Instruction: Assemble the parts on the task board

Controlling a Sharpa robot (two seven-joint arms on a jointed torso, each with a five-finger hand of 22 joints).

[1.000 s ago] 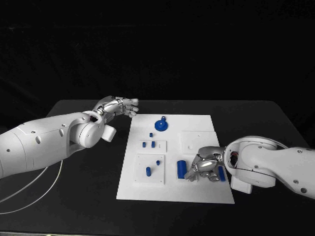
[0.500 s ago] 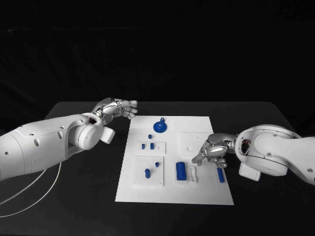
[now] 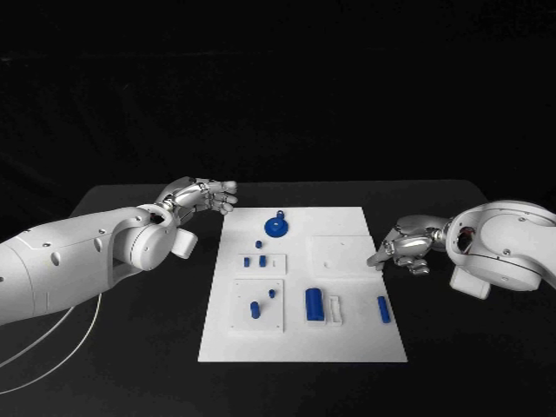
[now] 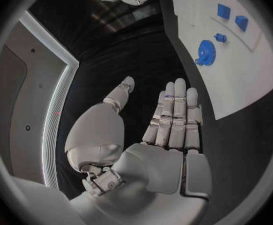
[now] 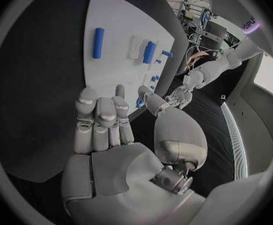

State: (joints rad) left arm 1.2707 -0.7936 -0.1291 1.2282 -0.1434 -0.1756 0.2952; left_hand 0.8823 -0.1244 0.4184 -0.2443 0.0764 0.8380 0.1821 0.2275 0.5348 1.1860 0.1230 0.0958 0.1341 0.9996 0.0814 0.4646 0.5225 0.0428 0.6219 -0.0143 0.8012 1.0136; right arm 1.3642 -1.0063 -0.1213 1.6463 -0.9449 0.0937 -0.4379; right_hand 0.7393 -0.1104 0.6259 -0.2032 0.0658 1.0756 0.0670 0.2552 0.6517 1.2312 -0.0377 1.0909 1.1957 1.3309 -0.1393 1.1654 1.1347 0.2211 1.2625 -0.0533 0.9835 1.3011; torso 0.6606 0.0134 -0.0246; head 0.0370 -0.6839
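The white task board [image 3: 340, 339] lies in the middle of the black table. On it are a round blue piece with a knob [image 3: 277, 226], several small blue pieces [image 3: 264, 260], a blue block [image 3: 314, 304] and a blue rod [image 3: 383, 308]. My right hand [image 3: 403, 245] hovers at the board's right edge, beyond the rod, holding nothing; its fingers [image 5: 102, 115] are loosely bent. My left hand [image 3: 201, 195] is off the board's far left corner, fingers [image 4: 174, 115] stretched out and empty. The rod [image 5: 98, 42] and block [image 5: 149, 51] lie apart from both hands.
A raised white sub-plate [image 3: 260, 304] at the board's near left carries two small blue pieces. Another square plate [image 3: 340, 252] sits near my right hand. Bare black table [image 3: 479, 330] surrounds the board. A white cable [image 3: 53, 347] trails under my left arm.
My right hand has moved from the board's near right area and pulled back to the right edge, leaving the blue rod lying on the board. The left hand has barely moved.
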